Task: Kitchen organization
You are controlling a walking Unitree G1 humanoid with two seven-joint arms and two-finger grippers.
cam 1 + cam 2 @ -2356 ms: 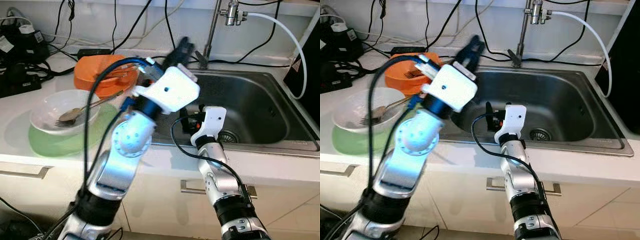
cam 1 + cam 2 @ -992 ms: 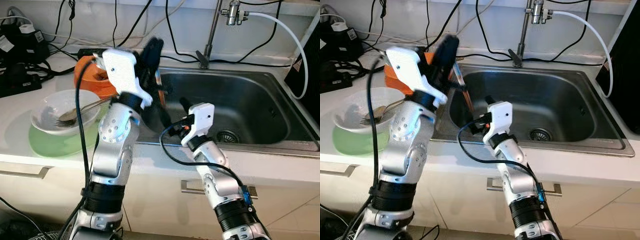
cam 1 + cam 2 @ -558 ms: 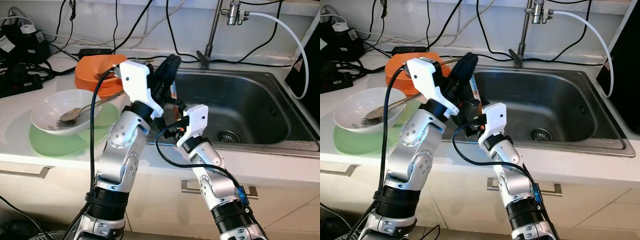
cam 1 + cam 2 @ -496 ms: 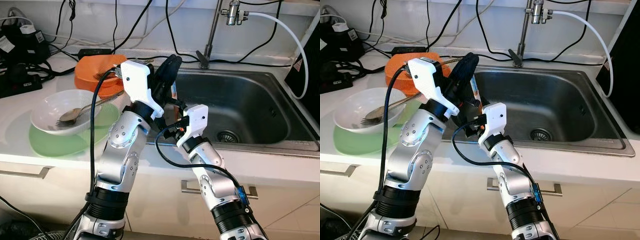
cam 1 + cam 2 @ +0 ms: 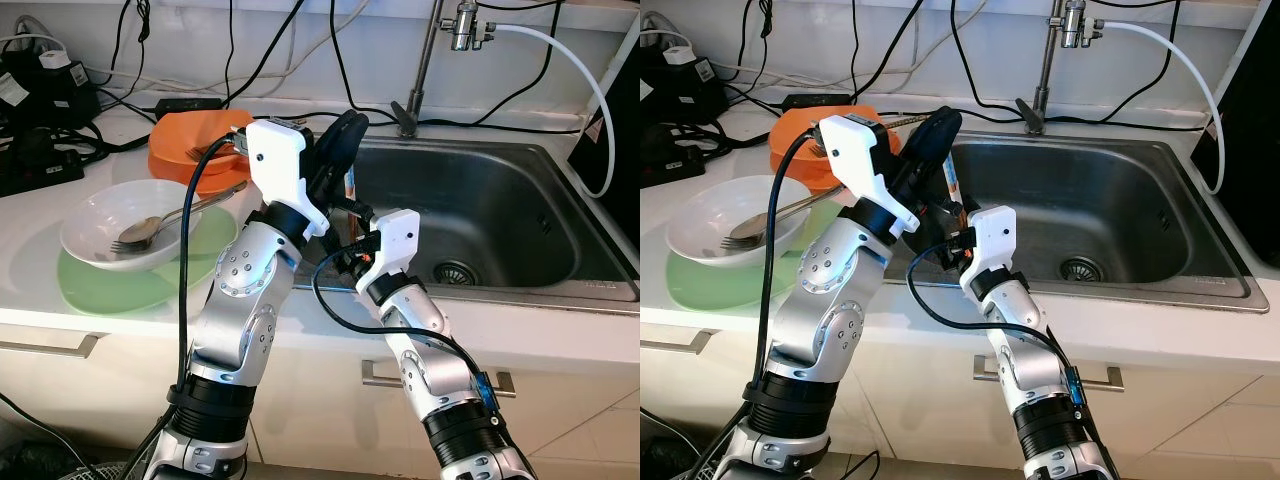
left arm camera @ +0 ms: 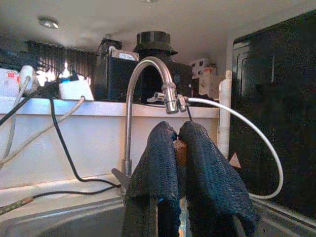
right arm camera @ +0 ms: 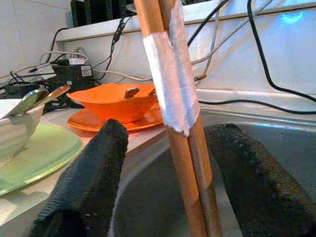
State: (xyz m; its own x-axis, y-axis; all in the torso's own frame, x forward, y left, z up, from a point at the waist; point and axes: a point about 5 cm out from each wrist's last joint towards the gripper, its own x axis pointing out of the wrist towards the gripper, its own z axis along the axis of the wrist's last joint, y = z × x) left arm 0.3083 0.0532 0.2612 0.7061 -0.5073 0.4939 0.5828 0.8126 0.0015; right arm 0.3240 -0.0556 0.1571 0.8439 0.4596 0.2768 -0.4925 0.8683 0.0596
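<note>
Chopsticks [image 7: 170, 113] — both ends cut off; orange bowl's [image 5: 195, 140] contents — too small.

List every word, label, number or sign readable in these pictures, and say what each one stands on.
None can be read.
White label on the black device at the counter's far left: print too small.
Triangular sticker on the dark panel beside the tap: a sign, blurred.
White tape around the wooden chopsticks held by the left end effector: blank.
Papers on the shelf above the tap: blurred.
</note>
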